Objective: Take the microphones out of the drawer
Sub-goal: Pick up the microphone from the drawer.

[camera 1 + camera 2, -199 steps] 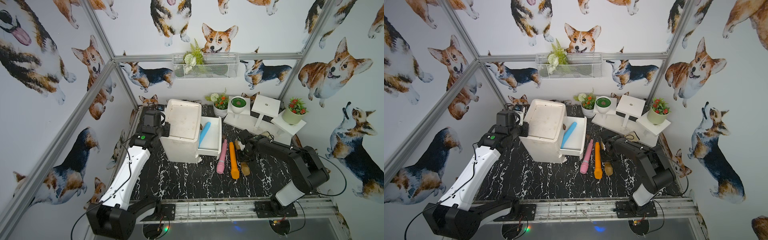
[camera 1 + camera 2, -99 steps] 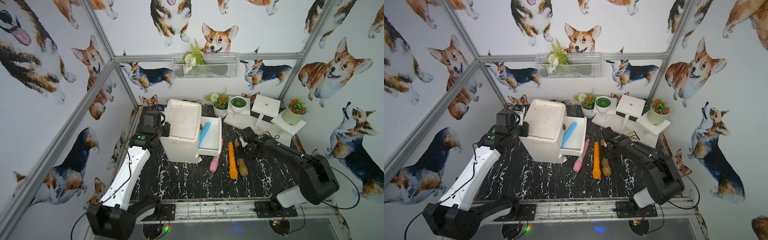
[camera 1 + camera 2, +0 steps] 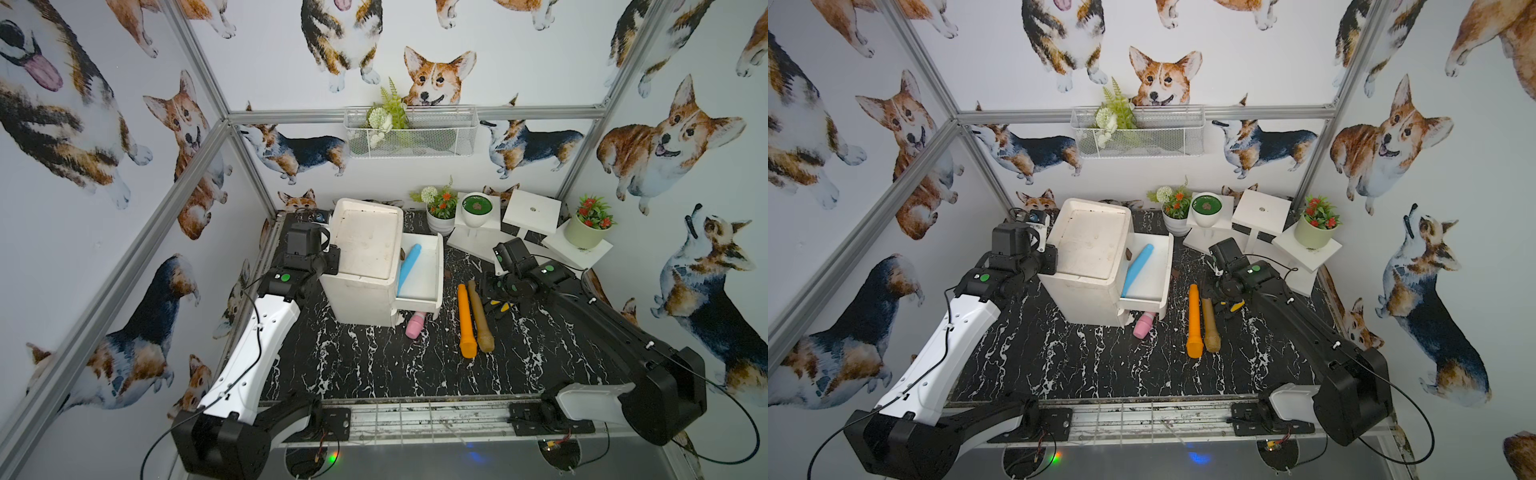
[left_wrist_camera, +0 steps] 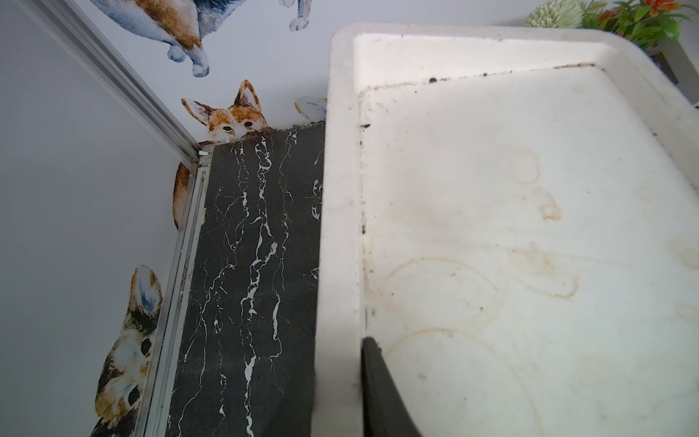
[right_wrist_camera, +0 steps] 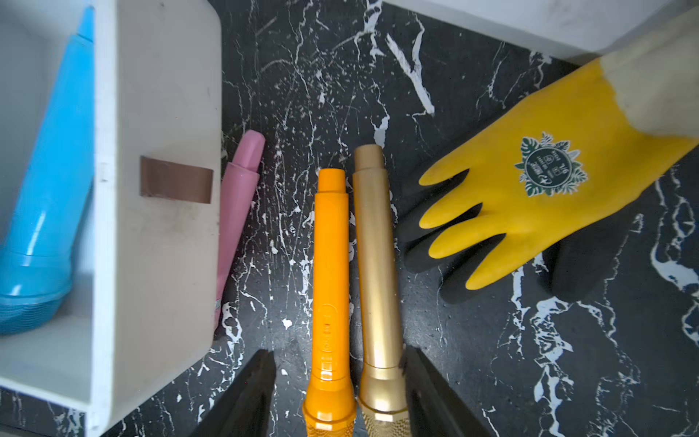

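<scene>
A blue microphone (image 3: pixel 409 268) (image 5: pixel 53 170) lies slanted inside the open white drawer (image 3: pixel 437 266), which sticks out to the right of the white cabinet (image 3: pixel 365 245). My left gripper (image 3: pixel 331 259) is shut on the cabinet's left top rim (image 4: pixel 340 265); one black finger (image 4: pixel 378 386) shows inside the rim. My right gripper (image 3: pixel 494 291) (image 5: pixel 337 350) hangs open over the table. It holds nothing. In the right wrist view its fingers stand either side of the orange microphone (image 3: pixel 465 320) and the gold microphone (image 3: pixel 480 318).
A pink microphone (image 3: pixel 415 326) lies mostly under the drawer. A yellow glove (image 5: pixel 529 181) lies on the black marble table beside the right gripper. White stands (image 3: pixel 532 212) with potted plants (image 3: pixel 586 230) fill the back right. A wire basket (image 3: pixel 409 133) hangs on the back wall.
My right gripper opened, left the gold microphone beside the orange one, and drew back. The pink microphone slid left until most of it lay under the drawer. The left arm stayed put.
</scene>
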Motion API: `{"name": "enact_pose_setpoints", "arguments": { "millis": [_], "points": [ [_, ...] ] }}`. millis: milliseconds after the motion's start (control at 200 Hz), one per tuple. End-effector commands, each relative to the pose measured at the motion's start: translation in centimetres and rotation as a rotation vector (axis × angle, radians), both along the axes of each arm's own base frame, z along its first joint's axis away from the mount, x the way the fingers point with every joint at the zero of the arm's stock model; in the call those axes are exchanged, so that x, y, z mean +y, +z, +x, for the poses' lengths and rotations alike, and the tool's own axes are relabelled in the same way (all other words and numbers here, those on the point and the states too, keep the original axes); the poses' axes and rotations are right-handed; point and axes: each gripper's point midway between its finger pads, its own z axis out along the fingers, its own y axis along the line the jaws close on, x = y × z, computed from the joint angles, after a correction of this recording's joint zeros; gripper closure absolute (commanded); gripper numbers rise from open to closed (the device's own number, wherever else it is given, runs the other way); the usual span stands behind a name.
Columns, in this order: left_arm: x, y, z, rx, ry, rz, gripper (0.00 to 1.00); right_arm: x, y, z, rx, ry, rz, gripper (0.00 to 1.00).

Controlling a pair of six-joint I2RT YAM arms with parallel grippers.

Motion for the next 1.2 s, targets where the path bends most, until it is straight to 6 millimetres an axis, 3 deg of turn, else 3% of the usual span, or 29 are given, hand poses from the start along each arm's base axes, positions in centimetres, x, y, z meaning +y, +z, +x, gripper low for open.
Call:
{"name": "enact_pose_setpoints", "arguments": {
  "millis": [0,170,420,511,826,1196],
  "points": [
    [0.0,-2.9,-2.1,0.137,-0.052,0.066,1.00,1.2,2.4,0.2,-0.017,-0.071,0.130,0.41],
    [0.0,-3.1,-2.2,0.135,-0.054,0.064,1.00,3.4,4.8,1.0,-0.075,-0.115,0.219,0.42],
    [0.0,-3.1,-2.1,0.135,-0.052,0.068,1.00,11.1,7.3,3.6,-0.126,-0.089,0.373,0.44],
    [0.0,-3.1,-2.2,0.136,-0.054,0.067,1.00,12.9,7.4,5.0,-0.116,-0.091,0.400,0.44],
    [-0.1,-2.8,-2.3,0.131,-0.058,0.062,1.00,18.3,5.0,8.8,-0.055,-0.167,0.509,0.45],
    [-0.4,-2.8,-2.2,0.132,-0.064,0.050,1.00,20.2,0.0,11.1,0.003,-0.284,0.444,0.46]
  ]
}}
